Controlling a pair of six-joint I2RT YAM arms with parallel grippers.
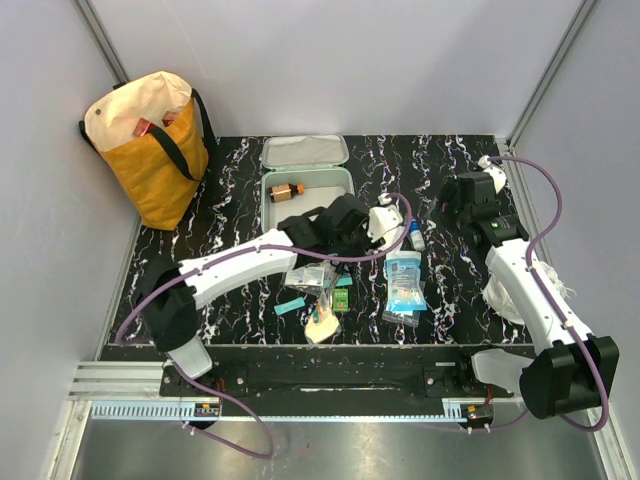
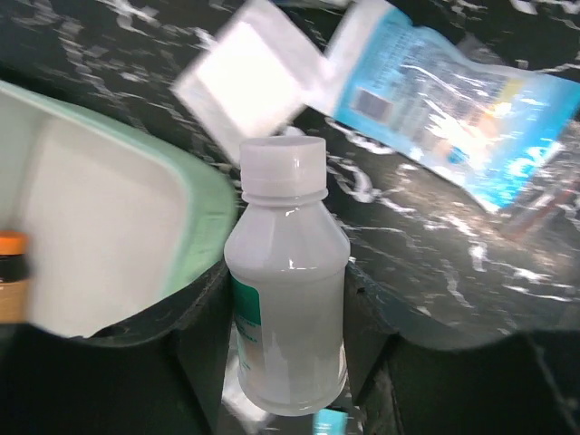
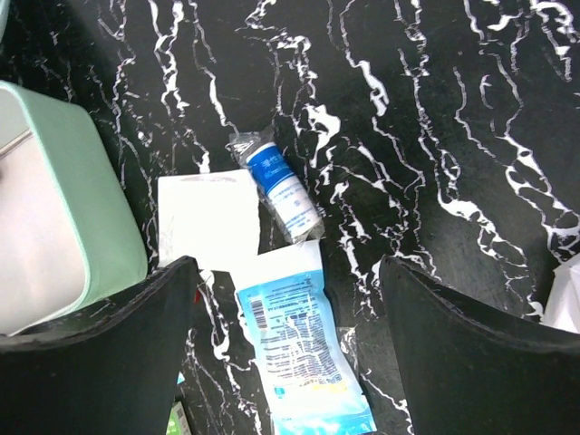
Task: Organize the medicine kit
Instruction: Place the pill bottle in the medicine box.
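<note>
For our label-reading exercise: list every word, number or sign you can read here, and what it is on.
No text can be read.
Green label on the white bottle: blurred.
Barcode and print on the blue packet: too small.
Print on the blue vial: too small.

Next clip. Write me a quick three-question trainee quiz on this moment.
1. True or false: the left end effector grips a white plastic bottle.
2. What already lies in the mint-green zip case? A) amber bottle with orange cap B) blue-and-white pouch C) white square sachet
3. Fill in: the right end effector is ____ (open/shut).
Key: 1 true; 2 A; 3 open.
</note>
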